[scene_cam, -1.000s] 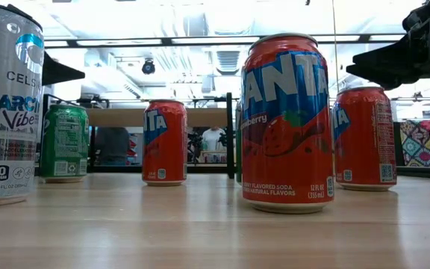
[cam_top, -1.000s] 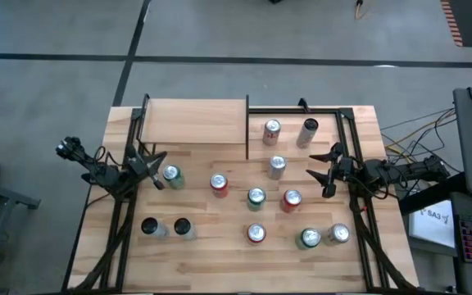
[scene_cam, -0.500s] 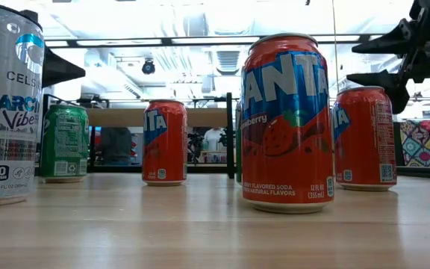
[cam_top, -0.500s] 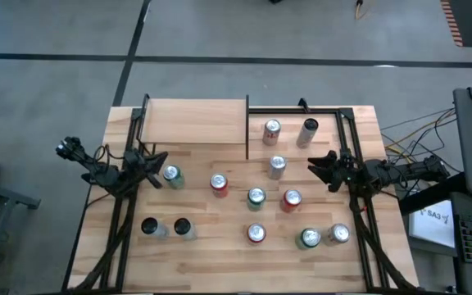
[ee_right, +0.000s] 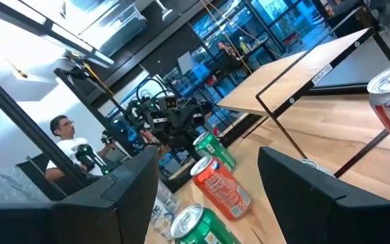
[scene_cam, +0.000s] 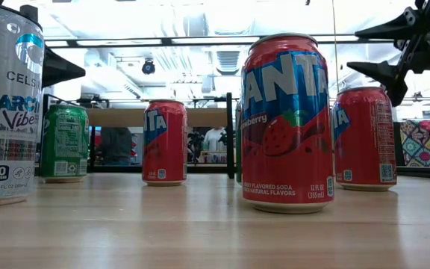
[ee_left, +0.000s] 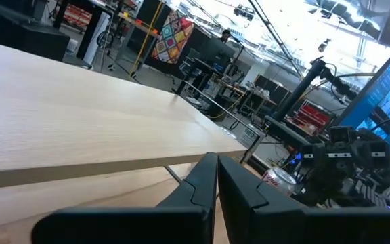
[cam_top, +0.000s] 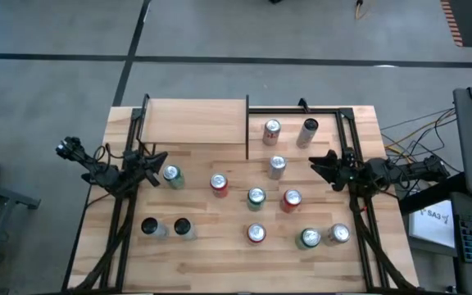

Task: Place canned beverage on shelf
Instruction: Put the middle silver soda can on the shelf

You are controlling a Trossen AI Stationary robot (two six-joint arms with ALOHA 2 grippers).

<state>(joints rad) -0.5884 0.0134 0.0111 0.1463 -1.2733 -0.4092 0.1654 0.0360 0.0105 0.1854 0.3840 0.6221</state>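
In the overhead view the shelf (cam_top: 193, 121), a pale wooden board edged by thin black posts, sits at the upper left of the table (cam_top: 220, 262) with nothing on it. The cans stand on the tabletop: two near the upper right, a silver-topped one (cam_top: 277, 165) at centre right, a red can (cam_top: 219, 183) and a green can (cam_top: 256, 197) in the middle, more along the lower part. The right gripper (cam_top: 322, 165) hangs at the right edge with its fingers spread apart, holding nothing. The left gripper (cam_top: 156, 164) waits at the left edge, fingers pressed together and empty, just beside a green-labelled can (cam_top: 171, 174)
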